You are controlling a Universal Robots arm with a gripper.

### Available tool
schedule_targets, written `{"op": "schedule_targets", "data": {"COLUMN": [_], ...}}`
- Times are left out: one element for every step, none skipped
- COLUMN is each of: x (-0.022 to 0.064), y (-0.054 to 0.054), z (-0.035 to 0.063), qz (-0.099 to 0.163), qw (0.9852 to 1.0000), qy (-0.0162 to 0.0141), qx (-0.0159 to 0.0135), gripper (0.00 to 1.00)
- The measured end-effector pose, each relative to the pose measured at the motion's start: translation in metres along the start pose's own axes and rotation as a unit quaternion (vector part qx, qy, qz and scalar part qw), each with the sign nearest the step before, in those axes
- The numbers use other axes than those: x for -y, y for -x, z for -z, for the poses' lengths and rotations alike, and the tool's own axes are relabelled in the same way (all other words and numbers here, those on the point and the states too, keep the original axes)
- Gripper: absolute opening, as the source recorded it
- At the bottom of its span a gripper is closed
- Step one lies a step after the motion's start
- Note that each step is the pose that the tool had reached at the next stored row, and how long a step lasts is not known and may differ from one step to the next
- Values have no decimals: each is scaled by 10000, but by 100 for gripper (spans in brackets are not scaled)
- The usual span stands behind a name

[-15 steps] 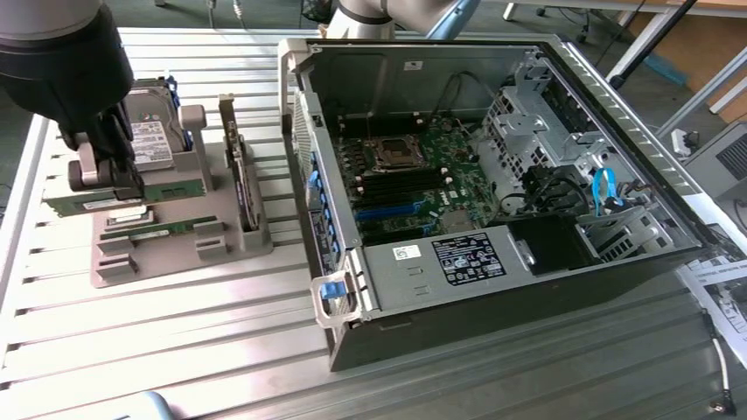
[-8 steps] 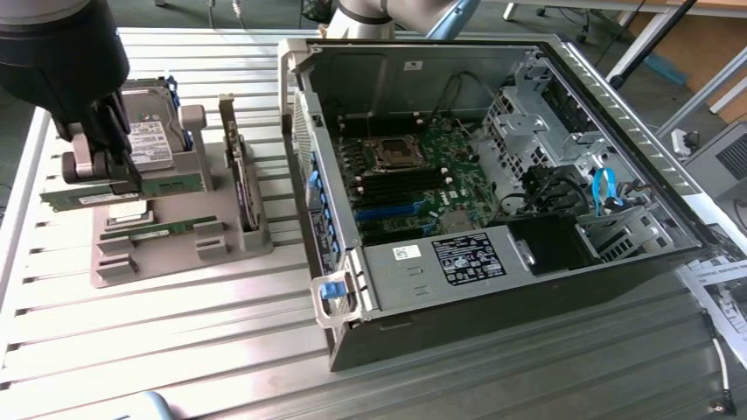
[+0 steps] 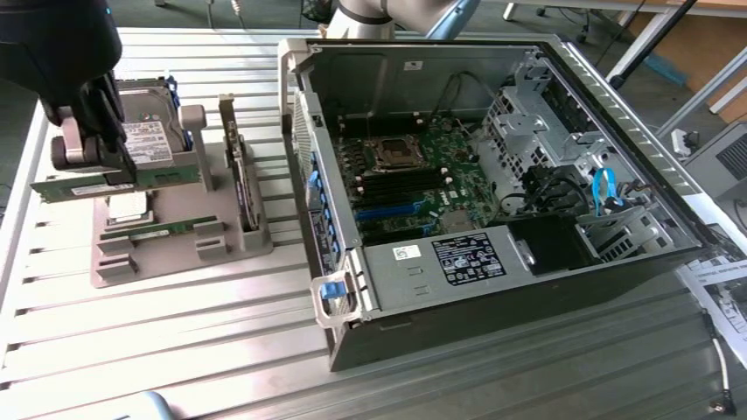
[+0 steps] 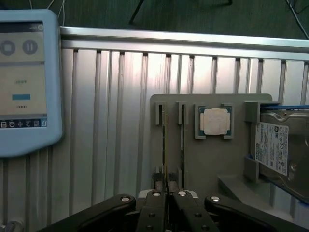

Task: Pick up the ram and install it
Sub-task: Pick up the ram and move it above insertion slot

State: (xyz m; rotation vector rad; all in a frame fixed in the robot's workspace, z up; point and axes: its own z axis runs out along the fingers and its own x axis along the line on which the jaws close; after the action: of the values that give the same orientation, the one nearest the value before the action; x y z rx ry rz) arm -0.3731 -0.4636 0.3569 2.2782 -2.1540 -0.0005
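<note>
The ram [image 3: 164, 176] is a thin green stick held level just above the grey parts holder [image 3: 175, 249] at the exterior view's left. My gripper [image 3: 103, 175] is shut on its middle. In the wrist view the closed fingertips [image 4: 159, 186] of my gripper [image 4: 166, 186] pinch the ram [image 4: 164, 145], seen edge-on over a slot of the holder [image 4: 212, 159]. A second green stick [image 3: 157, 229] lies in the holder, lower down. The open computer case [image 3: 350, 289] lies at the exterior view's right, with dark memory slots [image 3: 403, 185] on its motherboard.
On the holder are a hard drive [image 3: 152, 122], a dark expansion card [image 3: 240, 166] on edge and a square silver processor [image 4: 216, 121]. A blue-framed touchscreen pendant [image 4: 24, 82] lies on the ribbed metal table [image 3: 175, 350]. Papers [image 3: 718, 289] lie beyond the case.
</note>
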Motion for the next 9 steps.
{"op": "schedule_targets", "data": {"x": [0, 0, 0, 0, 0, -1, -1, -1, -1], "y": [0, 0, 0, 0, 0, 0, 0, -1, -1], "z": [17, 34, 52, 69, 91, 113, 136, 160, 183], "qz": [0, 0, 0, 0, 0, 0, 0, 0, 0], "qw": [10000, 10000, 10000, 10000, 10000, 10000, 10000, 10000, 10000], "qy": [0, 0, 0, 0, 0, 0, 0, 0, 0], "qx": [0, 0, 0, 0, 0, 0, 0, 0, 0], "gripper": [12, 12, 12, 12, 12, 12, 12, 12, 12]}}
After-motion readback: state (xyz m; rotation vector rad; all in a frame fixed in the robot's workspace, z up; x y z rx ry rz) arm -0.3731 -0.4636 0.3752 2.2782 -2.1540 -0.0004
